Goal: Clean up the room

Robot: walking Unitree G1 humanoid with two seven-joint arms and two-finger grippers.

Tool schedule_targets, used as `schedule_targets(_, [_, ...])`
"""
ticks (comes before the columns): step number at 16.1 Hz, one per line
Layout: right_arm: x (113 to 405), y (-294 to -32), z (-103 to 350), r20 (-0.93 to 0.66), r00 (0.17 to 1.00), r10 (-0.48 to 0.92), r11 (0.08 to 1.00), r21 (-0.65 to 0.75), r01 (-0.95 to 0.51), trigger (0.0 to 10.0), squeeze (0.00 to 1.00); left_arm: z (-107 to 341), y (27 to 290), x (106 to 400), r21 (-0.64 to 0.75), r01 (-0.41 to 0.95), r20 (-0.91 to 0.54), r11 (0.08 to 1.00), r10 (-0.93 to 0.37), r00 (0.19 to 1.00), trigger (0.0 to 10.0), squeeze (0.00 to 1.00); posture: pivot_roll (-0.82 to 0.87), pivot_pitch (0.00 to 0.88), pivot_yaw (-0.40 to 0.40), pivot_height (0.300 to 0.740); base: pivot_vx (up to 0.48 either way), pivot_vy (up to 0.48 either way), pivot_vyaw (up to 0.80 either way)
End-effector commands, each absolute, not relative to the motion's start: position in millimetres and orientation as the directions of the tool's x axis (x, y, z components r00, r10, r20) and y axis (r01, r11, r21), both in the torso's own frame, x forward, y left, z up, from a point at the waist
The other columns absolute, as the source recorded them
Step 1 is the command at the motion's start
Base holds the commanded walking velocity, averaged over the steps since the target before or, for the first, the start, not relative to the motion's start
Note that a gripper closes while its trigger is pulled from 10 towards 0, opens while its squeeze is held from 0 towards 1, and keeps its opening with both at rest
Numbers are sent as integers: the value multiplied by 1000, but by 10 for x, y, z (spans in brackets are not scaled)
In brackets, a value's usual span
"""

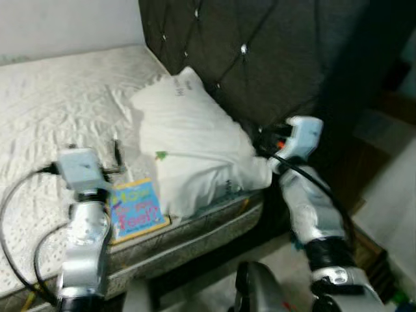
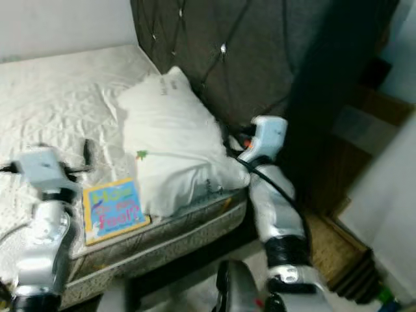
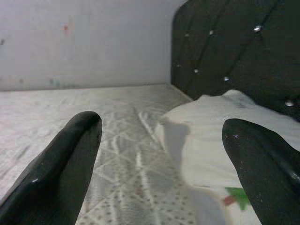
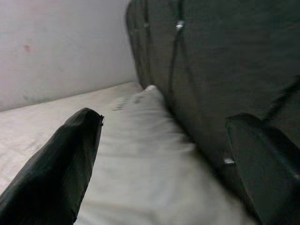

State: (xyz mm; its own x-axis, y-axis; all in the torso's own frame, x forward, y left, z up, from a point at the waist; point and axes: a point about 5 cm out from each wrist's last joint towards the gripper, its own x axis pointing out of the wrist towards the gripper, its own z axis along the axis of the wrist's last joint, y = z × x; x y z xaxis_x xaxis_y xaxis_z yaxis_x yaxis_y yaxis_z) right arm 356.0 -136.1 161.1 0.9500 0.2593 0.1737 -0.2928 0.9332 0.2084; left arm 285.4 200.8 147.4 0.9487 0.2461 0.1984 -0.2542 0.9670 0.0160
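Nearest the robot, a colourful book is seen lying flat on the bed, close to the mattress edge and just beside the lower corner of a white pillow. The left gripper is held above the quilted cover just left of the book, its fingers spread wide with nothing between them. Further along, the pillow is laid at a slant, its lower corner hanging a little over the mattress edge and its upper corner near the dark tufted headboard. The right gripper is placed at the pillow's right side, in the gap between pillow and headboard, fingers parted and empty.

The step in hand is judged to be straightening the pillow. For this to be done well, the right fingers would best be closed on the pillow's near edge or corner, where the fabric can be pinched firmly, and not on the plump middle. The pillow should then be drawn square against the headboard. Care is needed that the book is not swept off the edge.
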Motion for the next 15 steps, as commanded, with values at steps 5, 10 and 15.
schedule_targets(5, [3478,-1119,1453,137,929,345,904,219,-368,10000,0,1419,2198,2657,44,-327,176,944,315,933,10000,0,144,0,-63,694,0,0,0])
schedule_targets(10, [3452,-1029,1473,137,901,411,886,172,-431,10000,0,1303,2016,2730,6,-324,133,946,321,938,10000,0,119,0,-83,740,0,0,0])
schedule_targets(15, [3393,-1078,1377,116,914,389,897,177,-404,10000,0,1285,2020,2730,44,-332,129,942,324,937,10000,0,121,0,-67,740,0,0,0])
